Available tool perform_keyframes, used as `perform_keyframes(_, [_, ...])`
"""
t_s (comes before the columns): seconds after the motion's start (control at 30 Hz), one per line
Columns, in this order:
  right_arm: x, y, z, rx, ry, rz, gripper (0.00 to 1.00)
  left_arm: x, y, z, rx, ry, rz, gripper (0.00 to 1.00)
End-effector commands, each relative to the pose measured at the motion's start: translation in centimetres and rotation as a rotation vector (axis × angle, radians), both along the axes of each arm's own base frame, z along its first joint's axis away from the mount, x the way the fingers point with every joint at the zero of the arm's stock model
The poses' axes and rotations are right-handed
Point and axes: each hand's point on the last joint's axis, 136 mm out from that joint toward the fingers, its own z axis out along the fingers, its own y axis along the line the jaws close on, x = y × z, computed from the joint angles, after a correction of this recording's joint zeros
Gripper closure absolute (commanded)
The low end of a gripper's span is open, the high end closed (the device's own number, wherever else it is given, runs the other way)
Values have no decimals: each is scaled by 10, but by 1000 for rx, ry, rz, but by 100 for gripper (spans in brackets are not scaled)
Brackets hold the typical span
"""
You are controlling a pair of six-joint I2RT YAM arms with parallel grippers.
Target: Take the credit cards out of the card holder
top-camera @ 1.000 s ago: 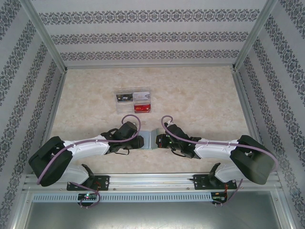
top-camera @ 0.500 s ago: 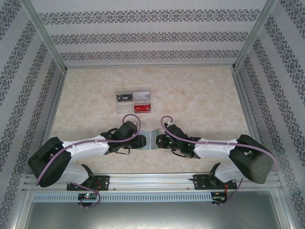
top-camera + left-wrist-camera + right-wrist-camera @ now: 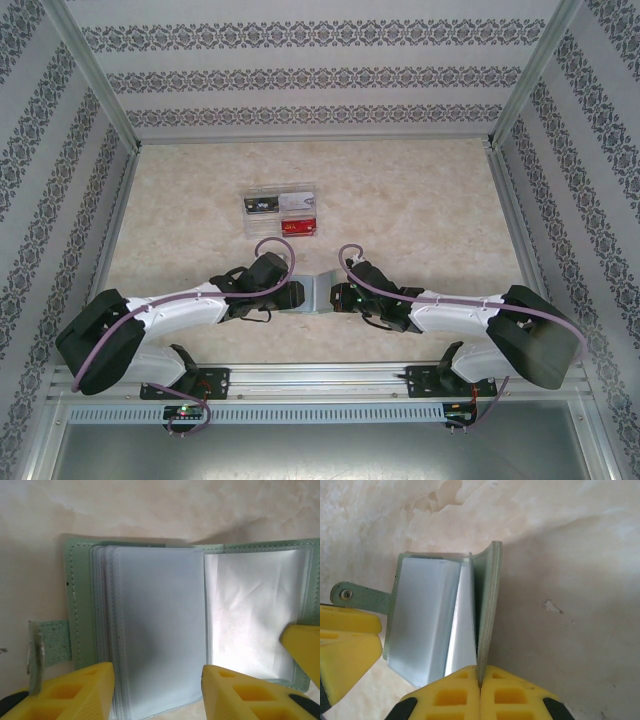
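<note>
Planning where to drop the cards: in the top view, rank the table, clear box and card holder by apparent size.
1. Table
2. Clear box
3. Card holder, partly covered, so its true margin is unsure.

bright, even light, soft shadows, wrist views slightly hazy.

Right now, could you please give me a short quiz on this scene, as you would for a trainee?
1. True or false: the soft green bifold card holder is open, its clear sleeves showing.
2. Which gripper pinches the card holder's raised cover? A) left gripper B) right gripper C) neither
3. Fill in: seen from the robot, the clear rectangular plastic box lies ____ the card holder.

Key: 1 true; 2 B; 3 beyond.
</note>
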Motion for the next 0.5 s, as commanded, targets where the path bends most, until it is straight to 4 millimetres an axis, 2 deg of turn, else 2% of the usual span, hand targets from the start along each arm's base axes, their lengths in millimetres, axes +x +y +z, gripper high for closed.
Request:
perform_keyframes(0.0, [0, 1, -3, -12, 0, 9, 99, 2, -8, 8, -20, -19, -26, 50])
perform_keyframes(0.47, [0, 3, -4, -9, 6, 13, 100, 1, -14, -8, -12, 24, -40, 52])
